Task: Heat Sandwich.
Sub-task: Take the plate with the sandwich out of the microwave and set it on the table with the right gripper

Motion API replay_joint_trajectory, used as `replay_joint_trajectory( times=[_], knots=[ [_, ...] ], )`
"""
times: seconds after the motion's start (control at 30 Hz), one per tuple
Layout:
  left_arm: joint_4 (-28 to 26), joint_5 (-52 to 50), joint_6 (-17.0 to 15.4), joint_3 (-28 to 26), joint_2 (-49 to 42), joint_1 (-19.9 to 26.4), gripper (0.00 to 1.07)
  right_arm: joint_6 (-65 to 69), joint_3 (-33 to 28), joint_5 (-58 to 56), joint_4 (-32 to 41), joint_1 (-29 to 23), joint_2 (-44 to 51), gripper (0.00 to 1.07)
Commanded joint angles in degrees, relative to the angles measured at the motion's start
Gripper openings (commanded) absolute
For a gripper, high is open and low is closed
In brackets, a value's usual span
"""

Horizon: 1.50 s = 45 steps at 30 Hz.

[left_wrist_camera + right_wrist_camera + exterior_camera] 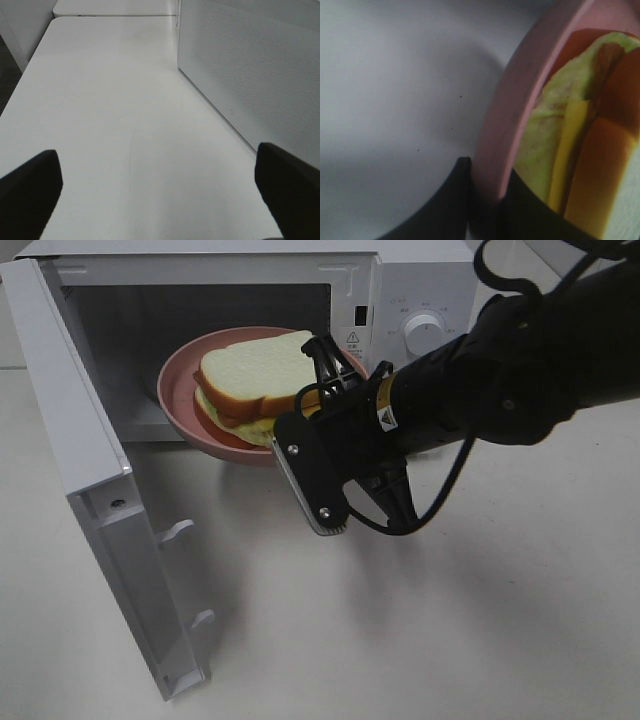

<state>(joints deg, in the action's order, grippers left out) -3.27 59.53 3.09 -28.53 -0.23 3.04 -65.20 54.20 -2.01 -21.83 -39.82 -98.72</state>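
The sandwich (255, 380) lies on a round pink plate (178, 390) at the mouth of the microwave (420, 290), whose door (90, 510) stands swung wide to the left of the high view; the plate's far part is inside the opening while its near edge hangs out past the threshold, above the white table (500, 620). The right gripper (335, 380) reaches in from the right and is pinched on the plate's near rim; in the right wrist view its two dark fingers (445, 205) sit one on each side of the pink rim (505, 130), closed narrow on it, with the sandwich's yellow, green and brown filling (575, 150) just beside (the bread itself shows plainly there too). The left gripper (160, 195) hangs over bare table next to a white perforated panel (250, 65), its fingers (30, 185) spread as wide as they go, holding nothing.
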Motion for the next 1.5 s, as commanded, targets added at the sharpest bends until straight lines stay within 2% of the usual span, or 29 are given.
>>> replay_joint_trajectory(
  times=[0.03,0.5,0.73,1.2,1.5],
  knots=[
    [0.2,-0.5,-0.3,0.2,-1.2,0.1,1.01,1.0,-3.4,2.0,-2.3,0.4,4.6,0.01],
    [0.2,-0.5,-0.3,0.2,-1.2,0.1,1.01,1.0,-14.8,1.0,-1.8,0.4,16.4,0.01],
    [0.2,-0.5,-0.3,0.2,-1.2,0.1,1.01,1.0,-19.8,-3.4,-1.8,0.4,23.9,0.01],
    [0.2,-0.5,-0.3,0.2,-1.2,0.1,1.01,3.8,-25.6,-10.5,-1.8,0.4,35.2,0.01],
    [0.2,-0.5,-0.3,0.2,-1.2,0.1,1.01,7.4,-27.7,-17.4,-1.8,0.4,38.7,0.02]
  ],
)
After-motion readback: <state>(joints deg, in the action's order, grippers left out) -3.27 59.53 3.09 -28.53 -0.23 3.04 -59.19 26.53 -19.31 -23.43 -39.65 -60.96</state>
